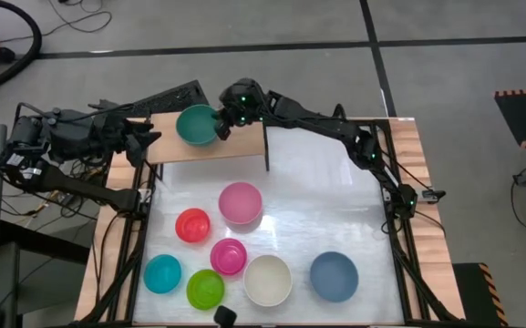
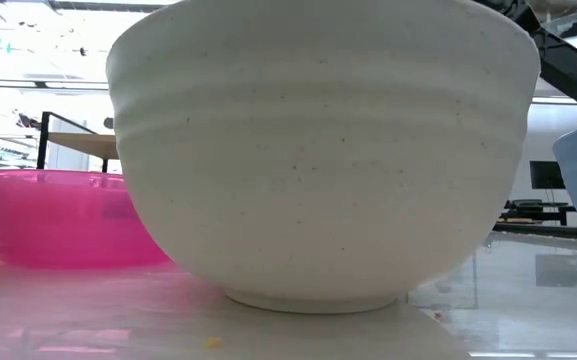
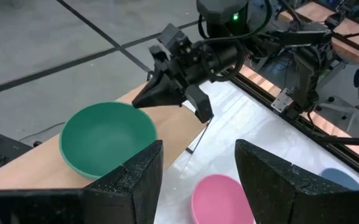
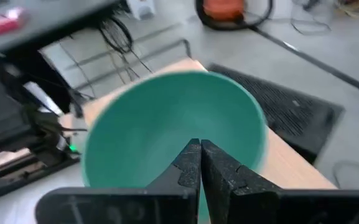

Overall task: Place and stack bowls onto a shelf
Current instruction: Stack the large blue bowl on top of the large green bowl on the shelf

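**Green bowl on the shelf, seven more on the table**

White tabletop (image 1: 335,219) fills the middle of the high view, with the shelf (image 1: 244,146) along its upper edge. The dark green bowl (image 1: 196,125) sits on the board's left part, mouth up. The right gripper (image 1: 221,128) is at its right rim, fingers pressed together, seemingly pinching the wall. The left gripper (image 1: 146,138) waits just left of the shelf, spread and empty.

Low view: the cream-white bowl (image 2: 318,150) blocks nearly everything; the pink bowl (image 2: 58,215) sits lower left.

Left wrist view: the green bowl sits upright, centre-left.

Right wrist view: the green bowl's hollow fills the centre.

Round, with no long axis, these bowls look light, stiff and a bit slippery; a rim pinch should suit them.
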{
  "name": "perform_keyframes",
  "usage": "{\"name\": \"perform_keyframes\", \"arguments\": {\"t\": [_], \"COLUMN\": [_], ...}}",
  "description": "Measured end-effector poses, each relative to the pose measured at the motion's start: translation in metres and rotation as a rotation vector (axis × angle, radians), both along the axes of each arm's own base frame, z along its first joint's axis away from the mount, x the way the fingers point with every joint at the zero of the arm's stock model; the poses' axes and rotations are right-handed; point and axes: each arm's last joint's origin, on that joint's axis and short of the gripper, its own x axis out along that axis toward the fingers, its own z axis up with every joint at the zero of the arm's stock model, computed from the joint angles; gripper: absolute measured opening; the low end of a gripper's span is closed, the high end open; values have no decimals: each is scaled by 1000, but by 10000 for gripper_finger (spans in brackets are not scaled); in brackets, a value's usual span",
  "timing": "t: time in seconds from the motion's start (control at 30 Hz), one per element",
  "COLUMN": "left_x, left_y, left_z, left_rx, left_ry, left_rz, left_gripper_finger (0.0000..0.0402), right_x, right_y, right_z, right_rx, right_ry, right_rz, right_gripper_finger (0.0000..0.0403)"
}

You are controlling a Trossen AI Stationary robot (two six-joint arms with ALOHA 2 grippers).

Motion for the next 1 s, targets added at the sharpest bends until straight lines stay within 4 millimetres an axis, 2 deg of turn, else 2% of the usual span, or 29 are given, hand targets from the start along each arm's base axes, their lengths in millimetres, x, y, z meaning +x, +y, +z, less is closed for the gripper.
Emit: {"name": "perform_keyframes", "arguments": {"t": [0.13,0.27,0.33,0.4,0.57,0.73,1.0], "left_x": [0,0,0,0,0,0,0], "left_y": [0,0,0,0,0,0,0], "left_z": [0,0,0,0,0,0,0], "left_rx": [-1,-3,-1,1,1,-1,-2], "left_ry": [-1,1,2,3,3,1,0], "left_rz": [0,-4,-2,-1,-1,1,1], "left_gripper_finger": [186,186,186,186,186,186,186], "right_x": [-1,-22,-30,-33,-22,-13,-4], "right_y": [5,10,9,6,7,4,2], "right_z": [5,25,28,22,-14,-23,-4], "right_rx": [-55,-68,-56,-40,13,24,-31], "right_ry": [13,104,151,201,326,290,86], "right_rz": [-36,-132,-178,-188,-193,-158,-92], "right_gripper_finger": [26,23,24,26,26,26,26]}}
